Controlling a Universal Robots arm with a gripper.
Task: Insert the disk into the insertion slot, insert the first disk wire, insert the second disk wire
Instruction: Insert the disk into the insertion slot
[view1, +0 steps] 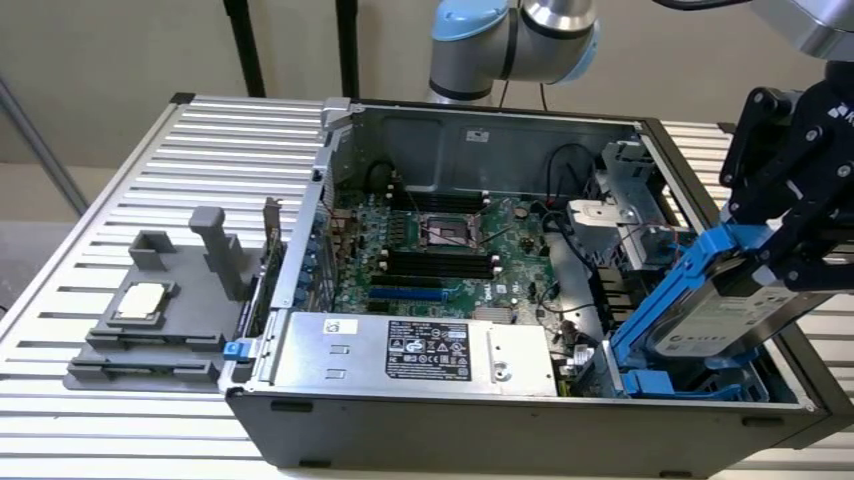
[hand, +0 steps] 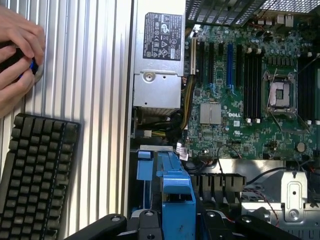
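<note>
- Firstly, at the exterior view's left, on the slatted metal surface (view1: 200, 150): a grey fixture (view1: 167, 330) with a processor chip (view1: 140, 303) lying in it, well apart from the work.
- Next along, inside the open computer case (view1: 534, 420): a silver power supply (view1: 427, 350) with a black label against the near wall, and the motherboard (view1: 441, 240) behind it. Nothing of the task done there.
- Further right, at the case's near right corner: the insertion slot (view1: 663, 384), blue-grey with bright blue clips, not yet filled.
- Over that slot: the disk (view1: 721, 320), silver-grey with a white label, clipped in its blue frame. Steeply tilted, lower end apparently down among the slot's clips, upper end raised past the case's right wall.
- Judged as the first step under way but unfinished: entered at an angle, not seated flat.
- No wire seen plugged into the disk, so both wire steps judged as left to do. Loose cables near the grey metal bracket (view1: 607, 215), too tangled for sorting by owner.
- At the far right: the gripper (view1: 781, 262), black, clenched on the disk's raised end, fingers either side of the blue frame.
- Arm pose: wrist high above the case's right wall, angled down toward the slot; the arm's upper joints (view1: 514, 35) behind the case's back wall.
- Aside, from the wrist view: a person's hands (hand: 17, 50) and a black keyboard (hand: 35, 175) on the surface beside the case, well apart from the gripper.
</note>
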